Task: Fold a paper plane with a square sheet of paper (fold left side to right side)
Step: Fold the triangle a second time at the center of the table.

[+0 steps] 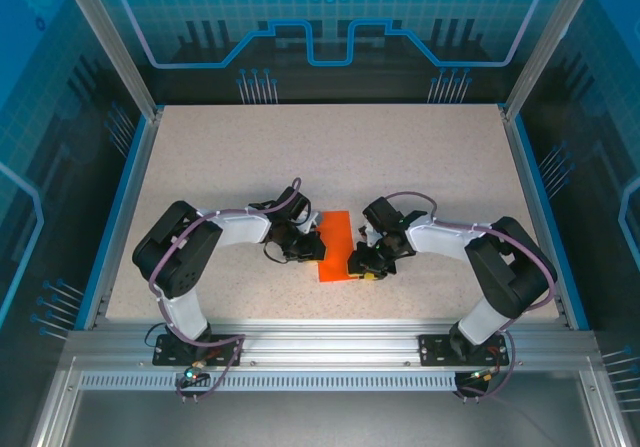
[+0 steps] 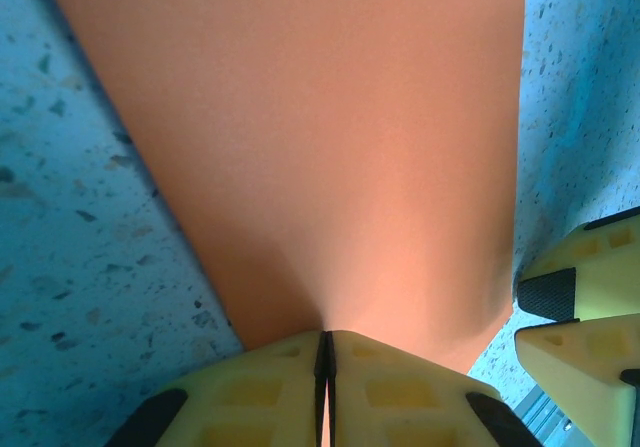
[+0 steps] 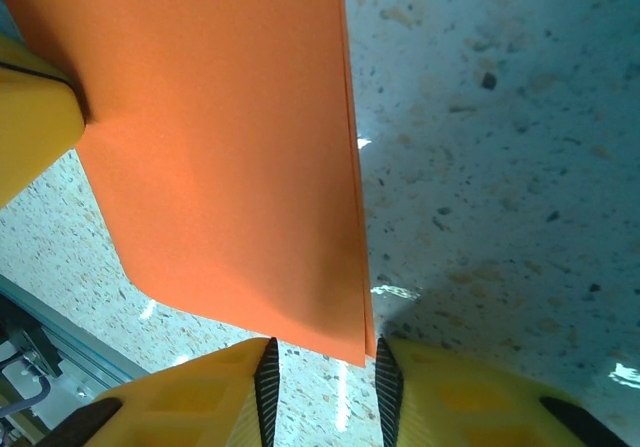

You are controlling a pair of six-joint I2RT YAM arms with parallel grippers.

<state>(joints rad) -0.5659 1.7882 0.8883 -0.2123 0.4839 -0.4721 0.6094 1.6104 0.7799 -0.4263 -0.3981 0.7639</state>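
Left gripper (image 2: pixel 325 342) is resting on the paper's (image 2: pixel 320 147) near-left edge, fingers pressed together with the sheet under them. Right gripper (image 3: pixel 325 367) has its fingers a little apart, the paper's right corner sitting at the gap, not pinched. The paper, a folded orange rectangle, lies flat mid-table (image 1: pixel 400 157) between both grippers. Both arms bend inward, wrists low.

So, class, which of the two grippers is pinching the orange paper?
Neither: the left gripper's jaws are shut and rest on top of the orange paper, while the right gripper has its jaws apart.
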